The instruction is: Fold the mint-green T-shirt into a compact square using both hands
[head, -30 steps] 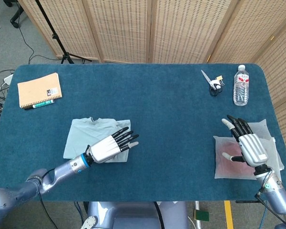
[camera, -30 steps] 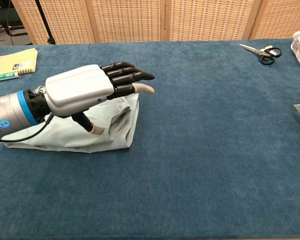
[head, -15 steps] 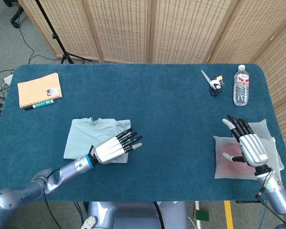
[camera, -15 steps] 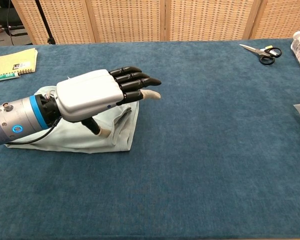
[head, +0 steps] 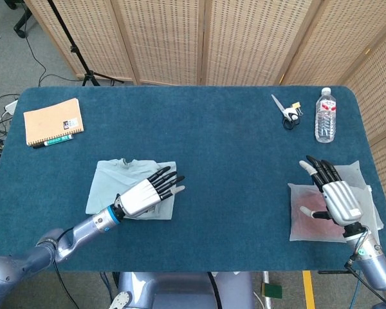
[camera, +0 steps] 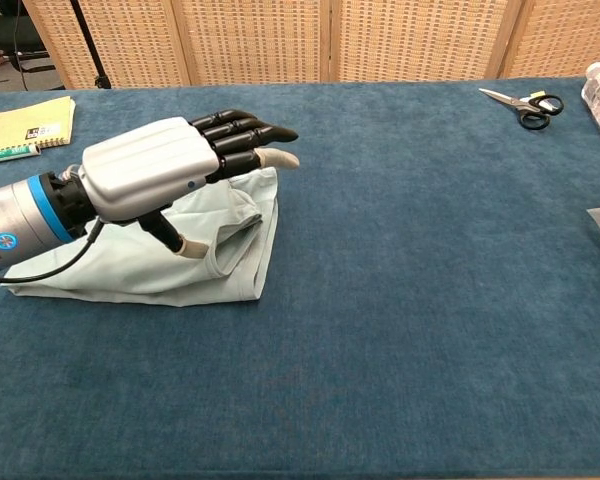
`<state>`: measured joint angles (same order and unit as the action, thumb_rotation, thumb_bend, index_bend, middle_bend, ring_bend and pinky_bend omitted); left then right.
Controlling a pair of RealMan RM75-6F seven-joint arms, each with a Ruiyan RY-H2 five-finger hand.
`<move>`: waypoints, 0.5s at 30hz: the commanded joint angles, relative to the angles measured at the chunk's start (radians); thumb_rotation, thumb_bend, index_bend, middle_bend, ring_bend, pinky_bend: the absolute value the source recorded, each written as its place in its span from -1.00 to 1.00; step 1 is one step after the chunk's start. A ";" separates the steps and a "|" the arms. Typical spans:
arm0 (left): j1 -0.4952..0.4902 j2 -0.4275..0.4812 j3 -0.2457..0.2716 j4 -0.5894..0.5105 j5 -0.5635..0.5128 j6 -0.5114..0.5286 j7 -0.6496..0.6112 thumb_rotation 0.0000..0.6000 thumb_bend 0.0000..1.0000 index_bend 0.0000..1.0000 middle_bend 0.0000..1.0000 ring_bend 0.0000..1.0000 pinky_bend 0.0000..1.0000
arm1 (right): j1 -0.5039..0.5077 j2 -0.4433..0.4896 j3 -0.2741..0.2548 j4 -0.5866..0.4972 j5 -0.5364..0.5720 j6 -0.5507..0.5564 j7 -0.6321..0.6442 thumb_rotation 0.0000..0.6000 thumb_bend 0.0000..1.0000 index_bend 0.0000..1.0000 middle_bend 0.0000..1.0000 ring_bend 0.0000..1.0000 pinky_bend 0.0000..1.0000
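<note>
**Left hand draws back over the folded shirt**

While the right hand (head: 336, 198) hovers where it was a second ago, palm down with fingers spread above the pale translucent bag (head: 368, 212) at the table's right edge, the left hand (head: 145, 193) has shifted. Half a second ago its fingertips reached out past the shirt's right edge; now it sits further back and left, its dark fingers (camera: 242, 130) extended flat and slightly apart above the cloth, holding nothing. In the chest view the thumb angles down toward the shirt, though whether it touches the fabric cannot be told.

The mint-green T-shirt (head: 106, 183) lies left of centre on the table (head: 212, 141), already folded to a rough rectangle, soft and lightly creased, with a doubled edge showing along its right side in the chest view (camera: 245, 250). It has not moved. The tabletop is a deep-blue, felt-like cloth with rounded corners.

At the far left lies a tan spiral-bound notebook (head: 53, 120) with a pen (head: 51, 142) just beside its near edge. Toward the far right, scissors (head: 287, 112) with dark handles lie near a clear plastic water bottle (head: 325, 116) with a white cap.
</note>
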<state>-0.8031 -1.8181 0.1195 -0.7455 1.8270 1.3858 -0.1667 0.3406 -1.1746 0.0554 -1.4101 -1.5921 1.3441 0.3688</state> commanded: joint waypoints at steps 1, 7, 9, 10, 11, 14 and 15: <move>0.008 0.004 -0.002 -0.008 -0.011 -0.007 -0.022 1.00 -1.00 -1.00 -1.00 -1.00 -1.00 | 0.000 0.000 -0.001 -0.002 0.000 -0.002 -0.002 1.00 -1.00 -1.00 -1.00 -1.00 -1.00; 0.010 0.011 -0.002 -0.016 -0.014 -0.007 -0.075 1.00 -1.00 -1.00 -1.00 -1.00 -1.00 | 0.001 -0.001 0.000 -0.003 0.003 -0.005 -0.005 1.00 -0.99 -1.00 -1.00 -1.00 -1.00; 0.010 0.014 -0.005 -0.015 -0.014 0.001 -0.083 1.00 -1.00 -1.00 -1.00 -1.00 -1.00 | 0.001 -0.001 0.000 -0.002 0.003 -0.007 -0.005 1.00 -0.99 -1.00 -1.00 -1.00 -1.00; 0.011 0.015 -0.006 -0.014 -0.013 0.004 -0.085 1.00 -1.00 -1.00 -1.00 -1.00 -1.00 | 0.001 -0.001 -0.001 -0.002 0.003 -0.007 -0.005 1.00 -0.99 -1.00 -1.00 -1.00 -1.00; 0.011 0.015 -0.008 -0.013 -0.013 0.008 -0.084 1.00 -1.00 -1.00 -1.00 -1.00 -1.00 | 0.002 -0.001 -0.001 -0.002 0.003 -0.008 -0.005 1.00 -0.99 -1.00 -1.00 -1.00 -1.00; 0.010 0.018 -0.010 0.000 -0.009 0.013 -0.054 1.00 -1.00 -1.00 -1.00 -1.00 -1.00 | 0.002 -0.002 -0.001 -0.002 0.004 -0.009 -0.005 1.00 -0.98 -1.00 -1.00 -1.00 -1.00; 0.009 0.019 -0.011 0.005 -0.005 0.015 -0.037 1.00 -1.00 -1.00 -1.00 -1.00 -1.00 | 0.002 -0.002 -0.001 -0.002 0.004 -0.009 -0.006 1.00 -0.97 -1.00 -1.00 -1.00 -1.00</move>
<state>-0.7930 -1.8011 0.1104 -0.7488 1.8173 1.3972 -0.2238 0.3430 -1.1766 0.0549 -1.4121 -1.5885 1.3352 0.3632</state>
